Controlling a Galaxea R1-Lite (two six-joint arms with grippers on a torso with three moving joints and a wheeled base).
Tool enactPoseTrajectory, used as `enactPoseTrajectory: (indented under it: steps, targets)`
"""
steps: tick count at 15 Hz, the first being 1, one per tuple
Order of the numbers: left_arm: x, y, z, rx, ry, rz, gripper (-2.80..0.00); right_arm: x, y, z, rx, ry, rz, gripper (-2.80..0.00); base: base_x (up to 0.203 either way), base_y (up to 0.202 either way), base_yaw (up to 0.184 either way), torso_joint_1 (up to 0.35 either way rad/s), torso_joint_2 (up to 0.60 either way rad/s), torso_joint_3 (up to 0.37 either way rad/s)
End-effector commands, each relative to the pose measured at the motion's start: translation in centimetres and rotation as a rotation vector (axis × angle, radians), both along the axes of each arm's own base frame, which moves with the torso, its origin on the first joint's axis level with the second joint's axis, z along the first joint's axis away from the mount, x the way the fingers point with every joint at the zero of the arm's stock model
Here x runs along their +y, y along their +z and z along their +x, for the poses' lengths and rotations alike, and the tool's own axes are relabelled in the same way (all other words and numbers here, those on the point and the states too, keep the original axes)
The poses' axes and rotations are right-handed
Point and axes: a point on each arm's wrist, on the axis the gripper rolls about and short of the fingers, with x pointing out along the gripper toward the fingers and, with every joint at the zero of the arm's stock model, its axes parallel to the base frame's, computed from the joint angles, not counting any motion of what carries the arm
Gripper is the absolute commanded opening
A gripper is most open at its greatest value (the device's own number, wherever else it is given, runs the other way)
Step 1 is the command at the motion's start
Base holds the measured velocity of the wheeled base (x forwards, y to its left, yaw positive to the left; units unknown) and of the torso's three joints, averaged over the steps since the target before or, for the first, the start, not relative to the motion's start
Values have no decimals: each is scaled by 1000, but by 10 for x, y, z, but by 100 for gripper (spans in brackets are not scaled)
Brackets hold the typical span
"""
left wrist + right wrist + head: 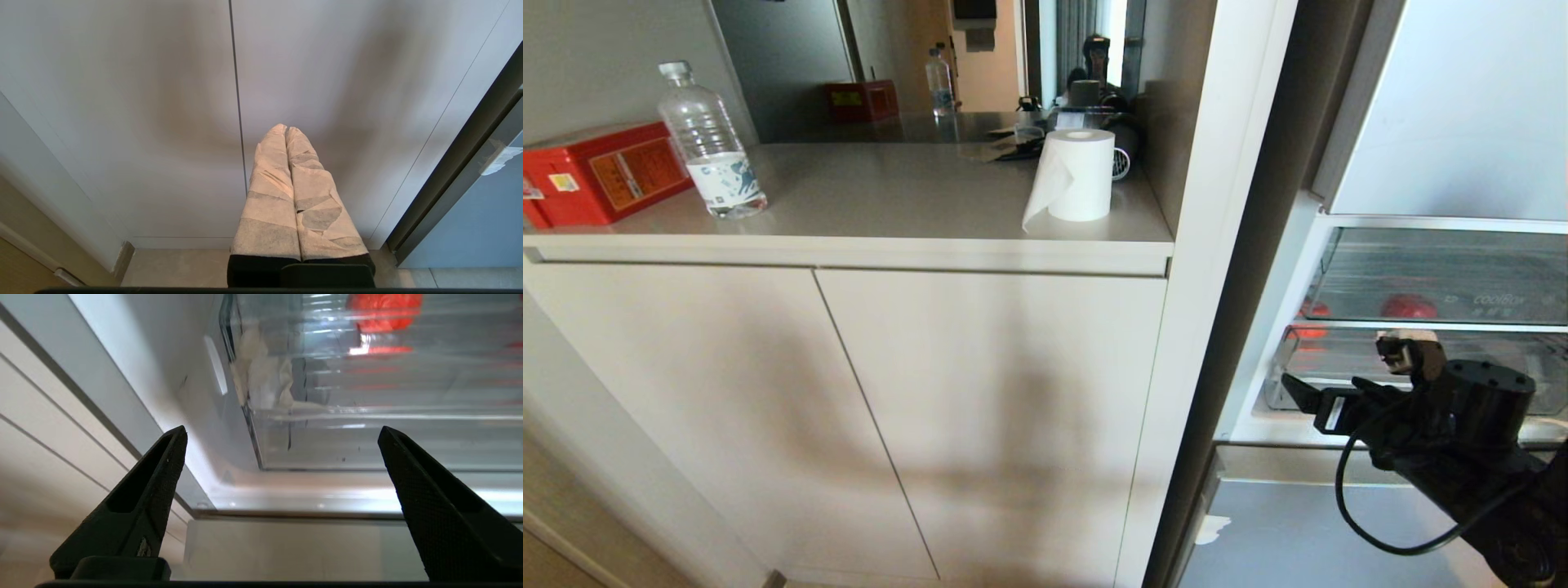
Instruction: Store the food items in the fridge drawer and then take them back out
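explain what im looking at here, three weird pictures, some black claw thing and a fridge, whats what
It is a two-armed robot at an open fridge. The wide picture comes from a camera on its head; the other two sit on its wrists, behind the fingers. The black right gripper hangs open and empty before the clear plastic fridge drawer, where a red-orange food item shows through the front wall. Its wrist view shows the two black fingers spread wide. The left gripper, fingers wrapped in pale tape and pressed shut, holds nothing and faces the white cabinet doors. On the beige countertop: a clear water bottle, a red box, a white paper roll.
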Motion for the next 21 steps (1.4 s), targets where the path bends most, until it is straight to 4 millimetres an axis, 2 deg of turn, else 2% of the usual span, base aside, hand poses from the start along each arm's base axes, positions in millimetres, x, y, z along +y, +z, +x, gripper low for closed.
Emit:
enactPoseTrajectory:
  steps: [1,10,11,21]
  targets:
    - [0,0,0,1,0,0,-280,0,1,6,-17,-8,3,0,0,0,0,0,0,0]
    - [0,0,0,1,0,0,-280,4,-2,24,-30,-14,26,0,0,0,0,0,0,0]
    - [0,0,0,1,0,0,-280,6,-4,25,-28,-12,34,-280,0,0,0,0,0,0]
    - [0,0,0,1,0,0,-280,28,-1,25,-37,54,56,-280,0,0,0,0,0,0]
